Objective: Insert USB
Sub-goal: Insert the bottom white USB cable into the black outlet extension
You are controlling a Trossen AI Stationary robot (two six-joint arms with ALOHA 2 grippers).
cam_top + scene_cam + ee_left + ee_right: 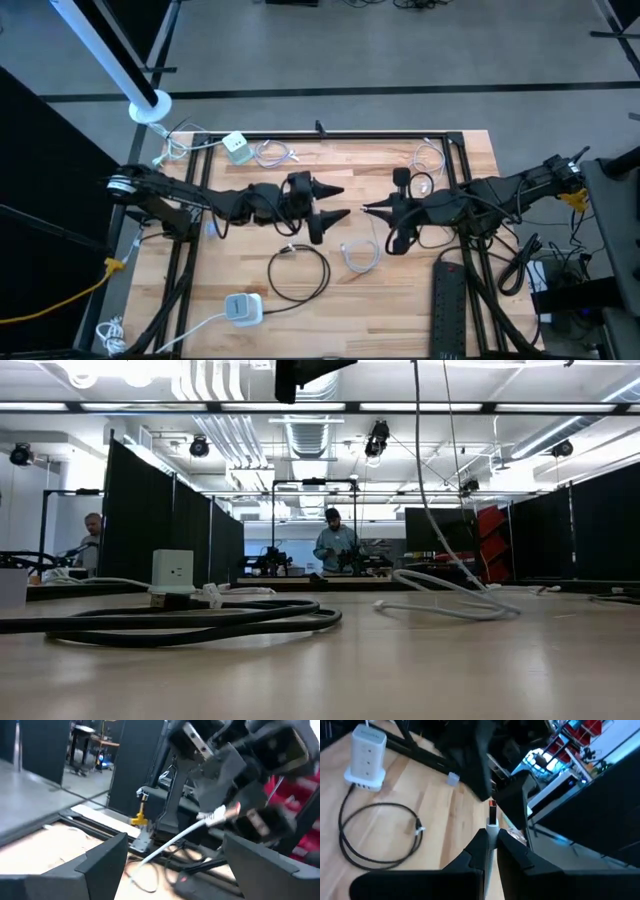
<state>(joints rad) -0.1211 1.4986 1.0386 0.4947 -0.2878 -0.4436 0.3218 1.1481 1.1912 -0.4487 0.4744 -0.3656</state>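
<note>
The right gripper (490, 851) is pinching a white USB cable (358, 255) just behind its plug (492, 815), holding it in the air over the middle of the wooden table (400, 320). The left gripper (330, 202) is facing it with its fingers spread wide and nothing between them; in the left wrist view the plug is poking out of the right arm's fingers.

The likely target is the white charger block (241, 308), sitting on the table near the front edge, well to the left of the held plug, with a black cable (298, 272) coiled between the two. Doing this step well probably means handing the plug over to the open left gripper, which closes on it before the right one opens, then squaring the metal tip with a port before pushing, and keeping the grip close to the plug so the cord is not buckling — the freed right gripper could be steadying the charger so it is not sliding back.

Counting from above:
- two arms
- two white charger blocks — the second one (236, 146) lying far from the first, at the back edge
- one black coil
- about four loose white cables
- one black power strip (450, 305), right of the near charger
</note>
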